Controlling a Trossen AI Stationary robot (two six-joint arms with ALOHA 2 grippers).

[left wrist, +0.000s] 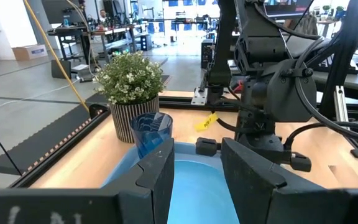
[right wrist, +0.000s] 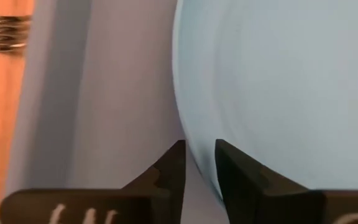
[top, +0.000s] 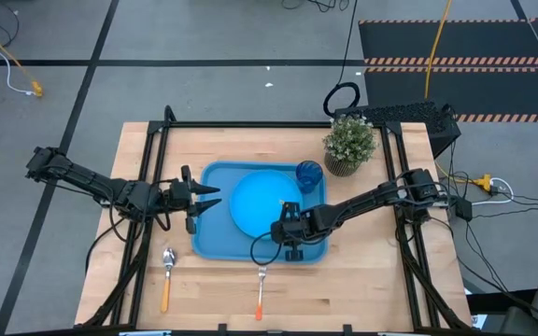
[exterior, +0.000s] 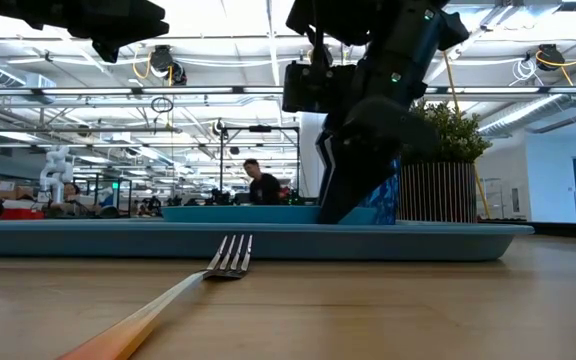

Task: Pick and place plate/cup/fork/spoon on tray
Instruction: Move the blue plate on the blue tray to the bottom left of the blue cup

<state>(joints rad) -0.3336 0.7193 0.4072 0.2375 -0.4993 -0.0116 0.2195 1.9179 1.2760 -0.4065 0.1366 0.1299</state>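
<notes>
The light-blue tray [top: 211, 245] lies mid-table. The round blue plate [top: 261, 202] lies flat in it, and the dark-blue cup [top: 308, 175] stands in the tray's far right corner. My right gripper [top: 288, 239] slants down at the plate's near edge and is closing on it. My left gripper [top: 211, 196] hangs level and open over the tray's left rim, holding nothing. The fork [top: 261, 289] lies on the wood in front of the tray, tines toward it. The spoon [top: 167, 273] lies to the fork's left. My right gripper [right wrist: 199, 149] has the plate's near rim [right wrist: 194, 132] between its two fingers. One fingertip [right wrist: 174, 163] is on the tray-floor side, the other [right wrist: 232, 163] over the plate. The fingers slant down from the table's right. The plate still lies in the tray.
A potted plant [top: 349, 143] stands at the far right, just behind the cup. Bare wood lies in front of the tray around the fork and spoon. In the low view, people and workbenches show in the room beyond the table.
</notes>
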